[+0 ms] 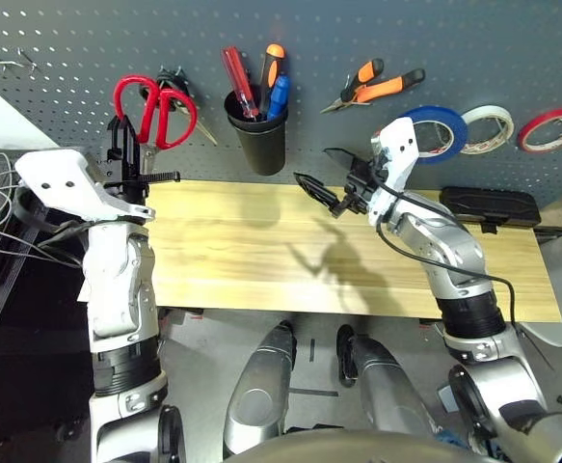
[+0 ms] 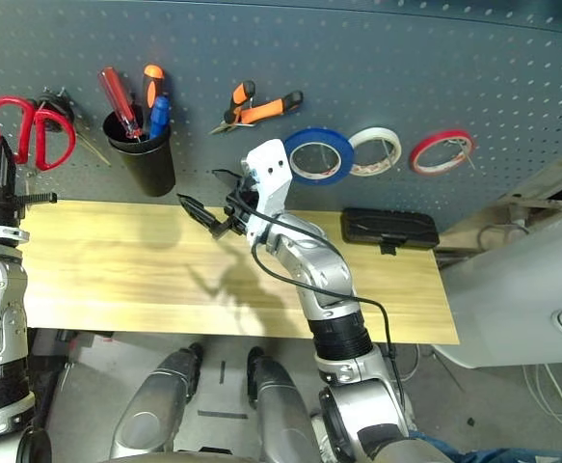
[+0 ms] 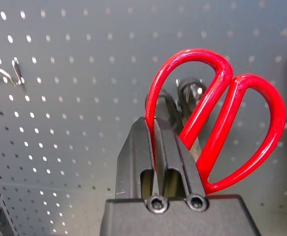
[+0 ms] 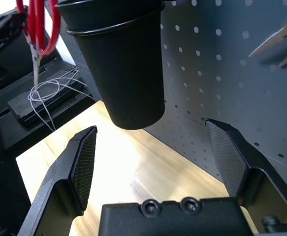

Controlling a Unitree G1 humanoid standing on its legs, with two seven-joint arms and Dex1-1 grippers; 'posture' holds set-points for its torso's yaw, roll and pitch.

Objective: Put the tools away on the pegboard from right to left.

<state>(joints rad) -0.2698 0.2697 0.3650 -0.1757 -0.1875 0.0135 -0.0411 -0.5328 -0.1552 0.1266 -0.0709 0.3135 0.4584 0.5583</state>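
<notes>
Left wrist view: my left gripper (image 3: 155, 147) clenched on red scissors (image 3: 217, 118) against pegboard (image 3: 74, 98). Right gripper (image 1: 321, 181) spread wide, empty, near black cup (image 1: 257, 130).

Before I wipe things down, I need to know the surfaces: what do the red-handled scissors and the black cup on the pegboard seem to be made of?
The red-handled scissors: glossy, smooth red loops with bright highlights, likely moulded plastic; the blades look like dull grey metal. The black cup: even, satin black wall with a thin rolled rim, probably plastic, though painted metal cannot be ruled out.
</notes>
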